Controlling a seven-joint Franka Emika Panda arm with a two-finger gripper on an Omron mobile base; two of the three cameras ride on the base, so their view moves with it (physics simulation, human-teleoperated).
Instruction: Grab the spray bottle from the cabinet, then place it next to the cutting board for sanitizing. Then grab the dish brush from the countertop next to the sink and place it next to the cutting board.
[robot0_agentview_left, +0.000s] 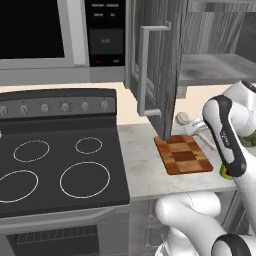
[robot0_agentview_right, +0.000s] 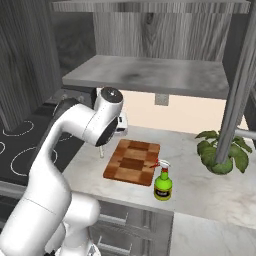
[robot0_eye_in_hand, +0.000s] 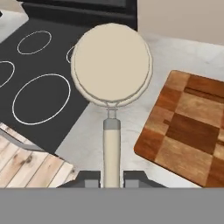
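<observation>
With the bottle (robot0_agentview_right: 163, 181) already standing on the counter (robot0_agentview_right: 200, 190) just beside the board (robot0_agentview_right: 132, 162), on the side toward the plant (robot0_agentview_right: 221, 152), the first half looks done. Now the brush (robot0_eye_in_hand: 112, 87) is up in the gripper (robot0_eye_in_hand: 112, 178), fingers clamped on its handle, round head riding over the bare counter between stove (robot0_eye_in_hand: 35, 83) and board. What's left, I'd say: bring it down and let go beside the board. Cabinet (robot0_agentview_left: 159, 65) door hangs open above.

Dish brush (robot0_eye_in_hand: 111, 83) in tool (robot0_eye_in_hand: 112, 178), above countertop (robot0_eye_in_hand: 175, 52) beside cutting board (robot0_eye_in_hand: 186, 127).
</observation>
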